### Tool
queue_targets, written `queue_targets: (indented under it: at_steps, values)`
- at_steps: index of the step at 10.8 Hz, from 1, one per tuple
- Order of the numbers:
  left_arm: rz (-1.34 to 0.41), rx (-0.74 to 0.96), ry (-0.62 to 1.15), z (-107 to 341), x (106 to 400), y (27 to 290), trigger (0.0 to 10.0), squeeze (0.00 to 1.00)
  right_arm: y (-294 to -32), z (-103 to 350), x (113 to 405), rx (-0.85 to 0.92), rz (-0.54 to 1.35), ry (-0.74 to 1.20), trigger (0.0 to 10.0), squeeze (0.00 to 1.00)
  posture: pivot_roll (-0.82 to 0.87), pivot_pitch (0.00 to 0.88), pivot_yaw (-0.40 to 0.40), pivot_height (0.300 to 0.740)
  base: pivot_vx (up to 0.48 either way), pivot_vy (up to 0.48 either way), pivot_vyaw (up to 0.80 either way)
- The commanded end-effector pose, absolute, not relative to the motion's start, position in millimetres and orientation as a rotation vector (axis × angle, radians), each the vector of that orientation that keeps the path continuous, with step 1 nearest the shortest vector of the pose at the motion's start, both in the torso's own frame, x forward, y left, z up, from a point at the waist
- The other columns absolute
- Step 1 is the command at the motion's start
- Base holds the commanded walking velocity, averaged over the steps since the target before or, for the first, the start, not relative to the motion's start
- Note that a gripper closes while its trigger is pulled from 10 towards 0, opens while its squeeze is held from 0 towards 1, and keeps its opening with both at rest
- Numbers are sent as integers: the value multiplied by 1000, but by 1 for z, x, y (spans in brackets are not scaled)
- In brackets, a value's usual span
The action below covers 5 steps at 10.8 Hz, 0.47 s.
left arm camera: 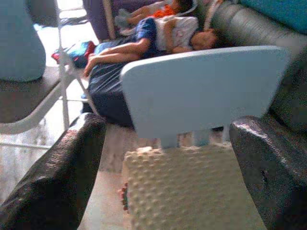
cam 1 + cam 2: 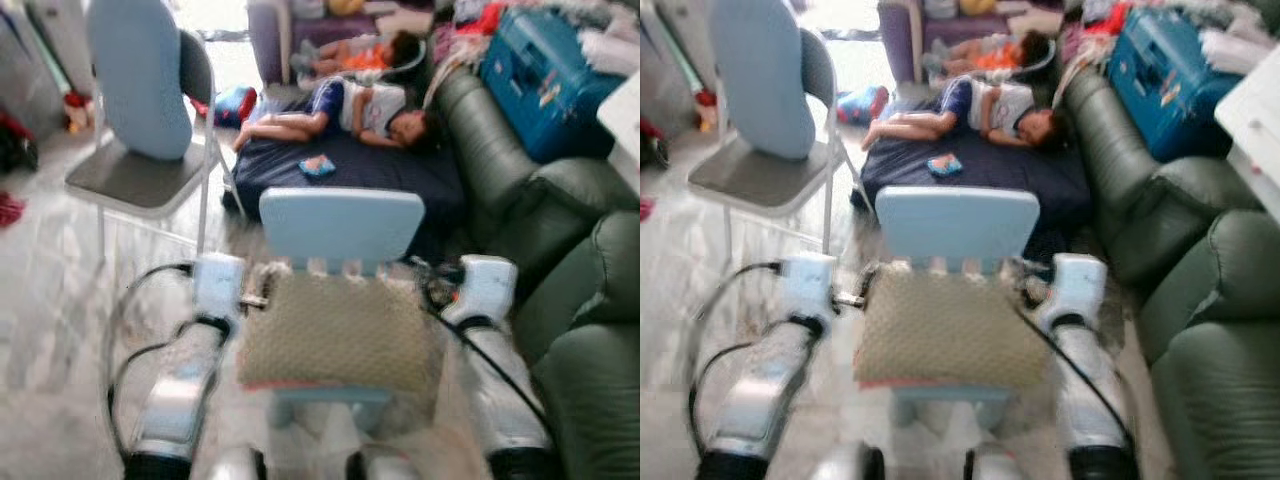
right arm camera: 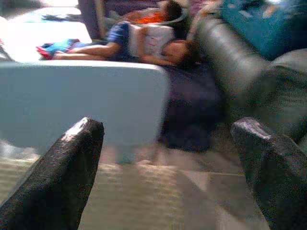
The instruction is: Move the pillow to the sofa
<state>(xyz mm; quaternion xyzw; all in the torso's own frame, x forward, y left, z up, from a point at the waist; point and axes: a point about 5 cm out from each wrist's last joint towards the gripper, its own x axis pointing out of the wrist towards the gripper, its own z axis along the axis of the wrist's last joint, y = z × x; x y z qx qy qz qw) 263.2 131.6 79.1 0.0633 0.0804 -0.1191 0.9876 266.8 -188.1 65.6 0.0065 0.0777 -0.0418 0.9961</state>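
Note:
A beige dotted pillow (image 2: 338, 335) lies on the seat of a small light-blue chair (image 2: 341, 225) right in front of me. My left gripper (image 1: 168, 139) is at the pillow's left far corner, fingers (image 1: 62, 177) spread wide and open, with the pillow's edge (image 1: 192, 187) ahead between them. My right gripper (image 3: 168, 139) is at the pillow's right far corner, also open, the pillow (image 3: 120, 196) low between its fingers. Neither holds anything. The dark green sofa (image 2: 585, 300) stands to the right.
One child lies on a dark blue mattress (image 2: 350, 165) behind the chair. A grey folding chair (image 2: 135, 175) holding a pale blue cushion (image 2: 138, 75) stands at the left. A blue suitcase (image 2: 545, 70) rests on the sofa's far end. Pale floor (image 2: 50, 300) lies to the left.

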Motion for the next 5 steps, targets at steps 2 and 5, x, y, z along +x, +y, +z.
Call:
queue_targets:
  at_steps: [2,5]
  values:
    - [-236,198,128,85,266,136,10000,0,-191,68,264,28,-85,127,10000,0,-35,98,-47,740,0,0,0]
    - [-237,170,136,87,270,138,10000,0,-194,66,261,48,-113,129,10000,0,-44,120,-30,740,0,-198,-533]
